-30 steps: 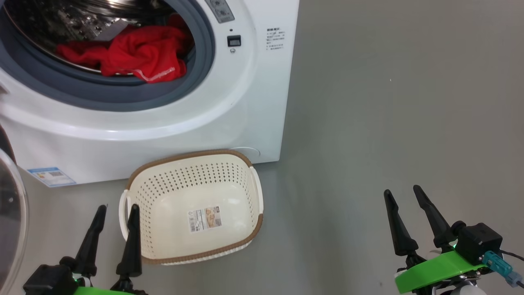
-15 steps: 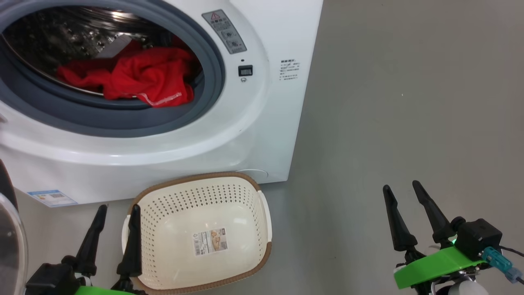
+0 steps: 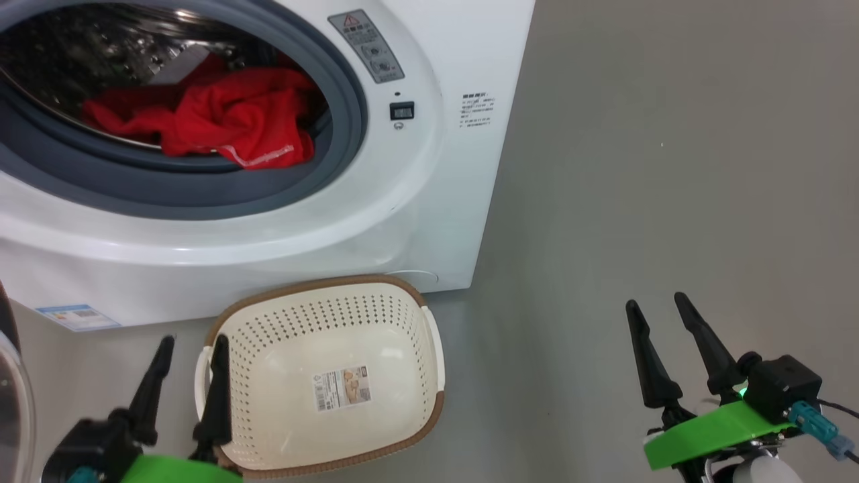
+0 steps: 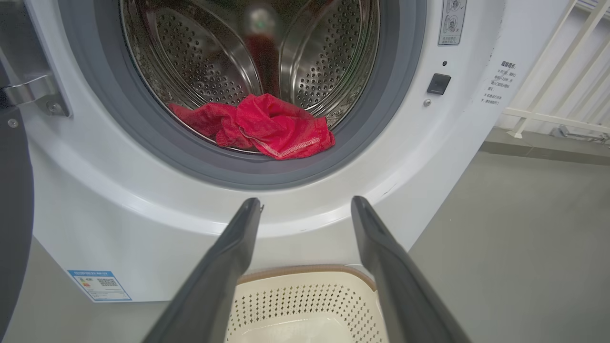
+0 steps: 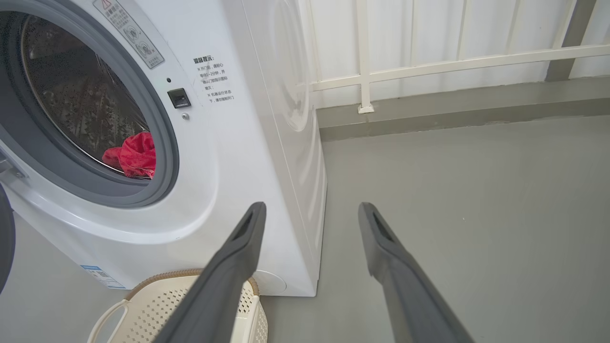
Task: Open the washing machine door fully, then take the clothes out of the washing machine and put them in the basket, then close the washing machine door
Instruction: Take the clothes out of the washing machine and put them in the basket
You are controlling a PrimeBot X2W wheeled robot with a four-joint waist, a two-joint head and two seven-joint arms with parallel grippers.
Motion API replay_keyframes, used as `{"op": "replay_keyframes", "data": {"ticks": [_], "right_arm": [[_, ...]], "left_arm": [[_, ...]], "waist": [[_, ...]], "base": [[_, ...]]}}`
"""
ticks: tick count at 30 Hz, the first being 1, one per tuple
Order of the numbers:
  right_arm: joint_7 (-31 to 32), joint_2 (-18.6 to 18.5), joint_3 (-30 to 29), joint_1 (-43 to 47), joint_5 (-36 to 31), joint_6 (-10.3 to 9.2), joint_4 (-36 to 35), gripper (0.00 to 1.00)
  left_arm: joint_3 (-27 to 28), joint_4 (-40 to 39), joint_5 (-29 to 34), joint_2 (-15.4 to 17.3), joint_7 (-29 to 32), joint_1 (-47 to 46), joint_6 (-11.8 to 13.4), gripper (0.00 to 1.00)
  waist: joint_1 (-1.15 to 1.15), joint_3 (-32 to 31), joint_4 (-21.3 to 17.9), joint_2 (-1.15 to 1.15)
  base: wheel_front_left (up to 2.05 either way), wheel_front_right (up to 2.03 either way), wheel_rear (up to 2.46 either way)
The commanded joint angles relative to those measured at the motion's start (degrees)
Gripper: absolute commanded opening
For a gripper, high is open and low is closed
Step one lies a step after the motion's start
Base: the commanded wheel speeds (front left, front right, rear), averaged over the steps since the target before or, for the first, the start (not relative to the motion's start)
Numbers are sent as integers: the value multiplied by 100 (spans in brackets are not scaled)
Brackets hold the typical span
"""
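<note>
From my seat I see a plain grey floor [image 3: 637,168], matt and smooth, with one tiny pale speck [image 3: 662,144] on it. Along its far edge runs a low grey kerb [image 5: 452,112]. A white railing [image 5: 362,47] stands on that kerb, one post's foot [image 5: 365,109] resting on it, in front of pale wall panels [image 5: 419,28].

The door [image 3: 8,409] is running off the head view's left edge, left of the washer [image 3: 429,221]. The washer's top is being cut off. The print [image 3: 475,109] right of the washer's opening is showing too small to read. The washer's gasket [image 5: 169,143] is hiding most of the clothes [image 5: 133,159] in the right wrist view. Before the washer, 1 finger of the left gripper [image 3: 194,339] is covering part of the basket's [image 3: 376,302] left rim.
</note>
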Motion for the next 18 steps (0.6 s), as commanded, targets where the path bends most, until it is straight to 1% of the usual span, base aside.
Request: {"op": "replay_keyframes", "data": {"ticks": [1, 4, 7, 13, 18], "right_arm": [[-37, -5, 138, -250, -26, 43, -146, 100], [-37, -3, 145, -330, -36, 43, -166, 100], [-37, 0, 173, -423, -39, 43, -190, 100], [-37, 4, 271, -620, 29, 43, -202, 100], [-37, 5, 341, -715, 138, 43, -195, 100]], "left_arm": [[254, 3, 150, 23, -31, -352, 8, 100], [177, 193, 320, 10, -31, -721, 8, 100], [56, 399, 489, 80, -31, -1205, 8, 100], [34, 1077, 815, 182, -31, -2424, 9, 100], [104, 1855, 1030, 188, -31, -3323, 147, 100]], "waist": [[0, 100, -4, 0], [0, 257, -14, 0], [0, 442, -40, 0], [0, 793, -153, 0], [0, 925, -311, 0]], "base": [[0, 0, 0], [0, 0, 0], [0, 0, 0], [0, 0, 0], [0, 0, 0]]}}
